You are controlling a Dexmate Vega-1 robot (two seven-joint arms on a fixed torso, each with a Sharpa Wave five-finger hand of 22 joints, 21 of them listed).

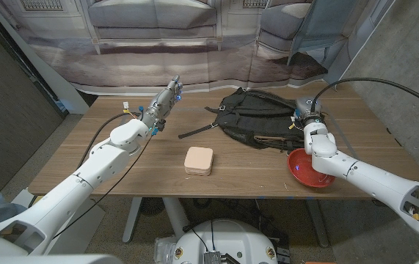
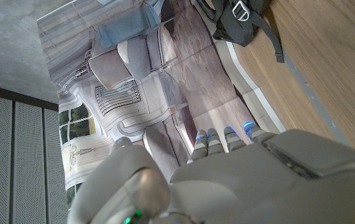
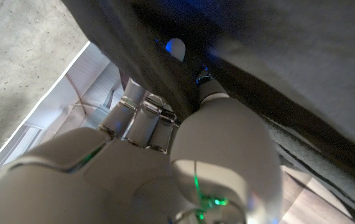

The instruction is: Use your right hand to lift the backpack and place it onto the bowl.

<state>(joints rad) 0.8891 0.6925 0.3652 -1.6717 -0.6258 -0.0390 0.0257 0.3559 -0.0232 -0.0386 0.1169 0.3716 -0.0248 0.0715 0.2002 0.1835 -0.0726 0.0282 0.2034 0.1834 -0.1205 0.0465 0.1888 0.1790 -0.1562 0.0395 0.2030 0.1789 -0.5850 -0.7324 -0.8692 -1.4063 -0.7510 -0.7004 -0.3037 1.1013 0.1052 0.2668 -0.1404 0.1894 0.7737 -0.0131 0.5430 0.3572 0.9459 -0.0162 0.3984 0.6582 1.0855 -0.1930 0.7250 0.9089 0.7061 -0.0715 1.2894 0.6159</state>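
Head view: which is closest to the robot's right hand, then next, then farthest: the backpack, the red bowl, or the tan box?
1. Backpack: the right hand is at its right edge.
2. Red bowl: below the hand, under the forearm.
3. Tan box: table middle, well to the left.

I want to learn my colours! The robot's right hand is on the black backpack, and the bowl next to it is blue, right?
Not quite: the round bowl is red, as the head view shows. The right hand is indeed at the black fabric backpack.
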